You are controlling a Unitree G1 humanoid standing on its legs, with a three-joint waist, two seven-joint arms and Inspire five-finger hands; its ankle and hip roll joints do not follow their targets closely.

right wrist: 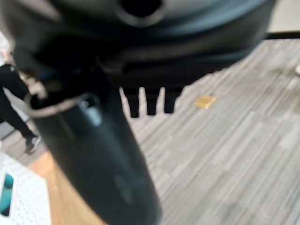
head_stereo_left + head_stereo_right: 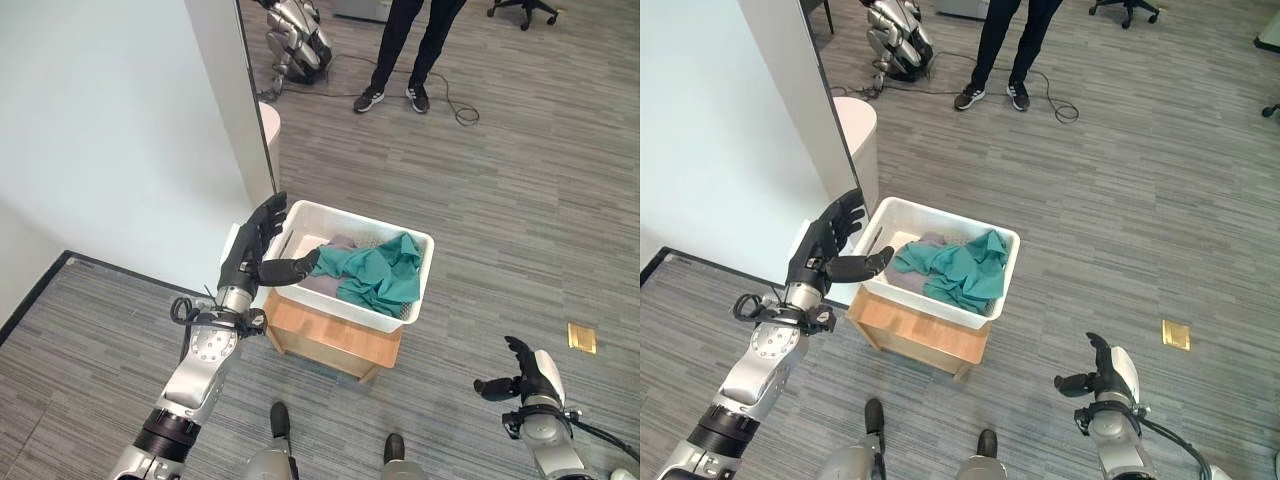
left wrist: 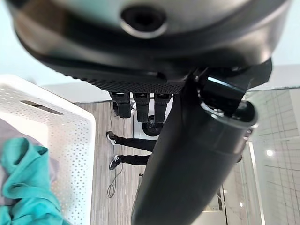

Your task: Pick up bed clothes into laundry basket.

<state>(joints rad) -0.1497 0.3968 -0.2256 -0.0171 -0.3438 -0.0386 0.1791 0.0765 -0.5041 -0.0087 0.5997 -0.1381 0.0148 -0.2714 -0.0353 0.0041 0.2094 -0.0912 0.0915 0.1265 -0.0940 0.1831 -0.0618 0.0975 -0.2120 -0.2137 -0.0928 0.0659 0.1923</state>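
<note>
A white laundry basket [image 2: 418, 282] stands on a low wooden stand [image 2: 330, 340]. Inside it lie teal clothes [image 2: 378, 270] on a pale grey-lilac piece [image 2: 335, 245]. My left hand [image 2: 258, 250] is raised at the basket's left rim, open, fingers straight, thumb reaching over the rim toward the teal cloth, holding nothing. The left wrist view shows the same basket [image 3: 77, 140] and teal cloth [image 3: 21, 183] beside the thumb. My right hand [image 2: 528, 377] hangs low at the right over the floor, open and empty.
A white wall corner [image 2: 240, 110] stands just left of the basket. A person in dark trousers [image 2: 408, 50] stands at the far side near another robot [image 2: 298, 35]. A small yellow plate [image 2: 582, 338] lies in the grey floor on the right.
</note>
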